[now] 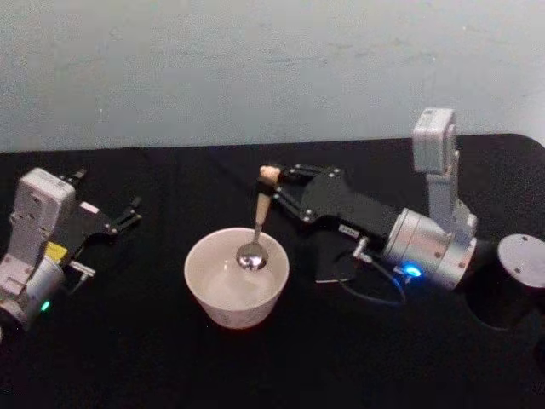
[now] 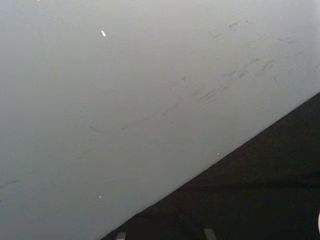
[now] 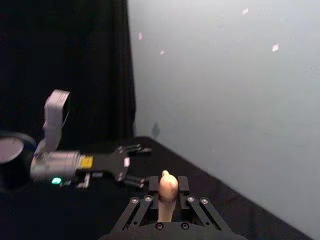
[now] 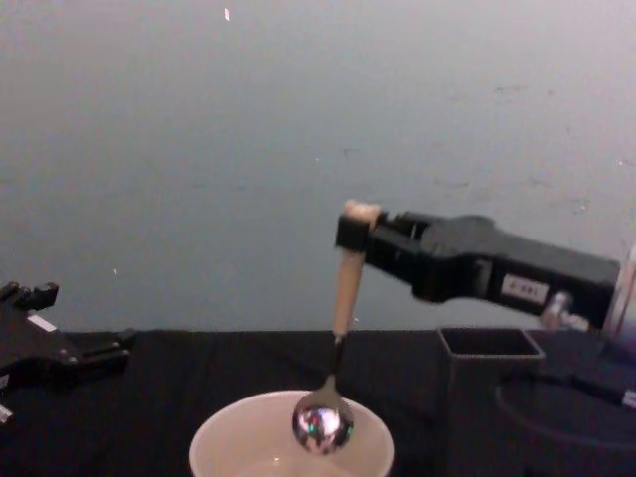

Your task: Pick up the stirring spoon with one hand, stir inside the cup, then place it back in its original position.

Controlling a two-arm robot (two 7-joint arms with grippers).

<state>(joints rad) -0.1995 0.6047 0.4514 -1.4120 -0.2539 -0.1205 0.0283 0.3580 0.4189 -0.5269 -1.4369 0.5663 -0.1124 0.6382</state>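
Note:
The cream-white cup [image 1: 232, 313] stands at the middle of the black table; its rim [image 4: 213, 437] shows low in the chest view. The stirring spoon [image 1: 260, 213] hangs nearly upright, and its steel bowl [image 4: 322, 423] is just above the cup's mouth. My right gripper [image 1: 272, 182] reaches in from the right and is shut on the beige handle [image 4: 348, 281] just below its top. In the right wrist view the handle top [image 3: 168, 186] pokes up between the fingers. My left gripper [image 1: 109, 204] rests open at the far left, away from the cup.
A dark grey square-sided holder [image 4: 491, 350] stands right of the cup, under my right arm. A pale wall [image 1: 255, 68] closes off the table's far edge. Bare black cloth [image 1: 128, 358] lies in front of and left of the cup.

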